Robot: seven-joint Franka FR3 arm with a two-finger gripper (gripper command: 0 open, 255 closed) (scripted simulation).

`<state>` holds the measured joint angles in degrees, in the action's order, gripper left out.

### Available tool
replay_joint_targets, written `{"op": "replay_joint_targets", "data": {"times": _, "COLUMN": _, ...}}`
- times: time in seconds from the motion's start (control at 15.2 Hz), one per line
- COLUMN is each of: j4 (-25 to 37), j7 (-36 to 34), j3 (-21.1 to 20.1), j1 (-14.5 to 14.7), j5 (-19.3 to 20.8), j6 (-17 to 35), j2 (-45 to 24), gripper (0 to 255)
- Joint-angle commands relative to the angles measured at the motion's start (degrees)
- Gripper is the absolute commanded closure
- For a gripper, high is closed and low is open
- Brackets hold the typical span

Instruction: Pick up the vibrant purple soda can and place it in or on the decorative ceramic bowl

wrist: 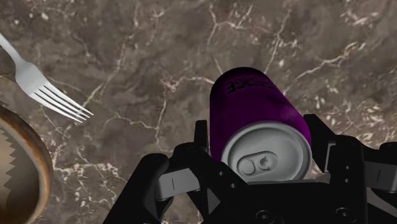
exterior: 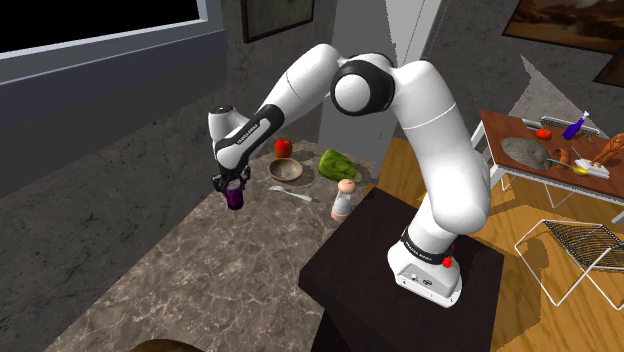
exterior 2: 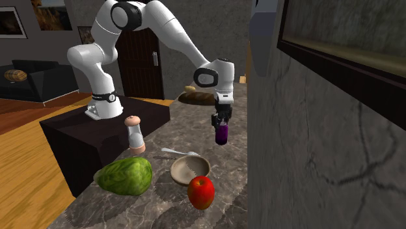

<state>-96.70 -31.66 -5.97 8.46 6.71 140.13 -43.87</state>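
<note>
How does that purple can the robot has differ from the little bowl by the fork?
The can is purple with a grey top; the bowl is tan. The can is a tall, closed cylinder; the bowl is low and open. The can is clasped upright between the jaws; the bowl sits free on the counter beside a fork. Both are round in outline.

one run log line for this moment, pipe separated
end effector: shut on can | can: purple, upright, held | bowl: empty, apart from can | placed: not yet
</note>
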Motion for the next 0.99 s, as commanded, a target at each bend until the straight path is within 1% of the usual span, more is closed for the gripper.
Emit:
{"op": "replay_joint_targets", "data": {"times": 0.0, "j4": -0.33, "j7": 0.05, "j3": -0.1, "j1": -0.08, "j5": -0.1, "j6": -0.66, "j2": 0.98, "gripper": 255}}
{"op": "replay_joint_targets", "data": {"times": 0.92, "j4": -1.27, "j7": 0.65, "j3": -0.95, "j1": -0.68, "j5": -1.07, "j6": -7.43, "j2": 8.69, "gripper": 255}}
